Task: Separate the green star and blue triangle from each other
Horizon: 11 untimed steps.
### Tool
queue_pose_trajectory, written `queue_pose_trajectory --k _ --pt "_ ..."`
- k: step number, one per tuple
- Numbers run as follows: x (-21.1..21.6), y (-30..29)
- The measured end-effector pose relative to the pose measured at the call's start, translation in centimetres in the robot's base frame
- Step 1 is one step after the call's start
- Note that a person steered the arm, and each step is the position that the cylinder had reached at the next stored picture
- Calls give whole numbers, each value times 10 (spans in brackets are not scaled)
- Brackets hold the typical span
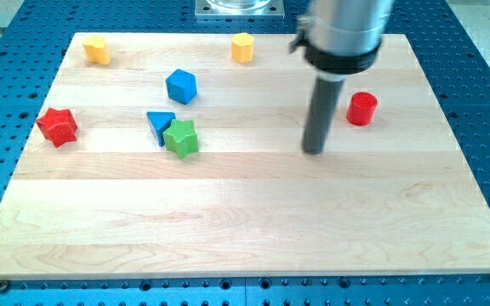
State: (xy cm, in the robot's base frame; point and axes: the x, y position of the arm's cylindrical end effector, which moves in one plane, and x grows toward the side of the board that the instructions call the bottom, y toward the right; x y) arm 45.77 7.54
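Green star [180, 138] touching blue triangle [160, 124], apex toward view's bottom; my tip [314, 151] well right.

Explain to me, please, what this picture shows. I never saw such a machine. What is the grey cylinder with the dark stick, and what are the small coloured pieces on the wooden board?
It is one camera picture of a robot arm's working end over a wooden board. The grey cylinder carries a straight dark rod; this end effector holds nothing and only pushes. My tip rests on bare wood, well to the view's right of the green star and blue triangle, which sit close together, seemingly touching. The task is to push them apart. A red cylinder stands just right of the rod. Also there: a blue block, a red star at the left, and two yellow blocks near the top.
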Motion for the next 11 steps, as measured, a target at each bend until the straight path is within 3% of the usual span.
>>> queue_pose_trajectory --k 1,3,4,5,6,8,10,11 --pt "-11 -45" --pt "-34 -63" --pt "-47 -144" --pt "-72 -188" --pt "-34 -200" --pt "-40 -198" --pt "-19 -105" --pt "45 -137"
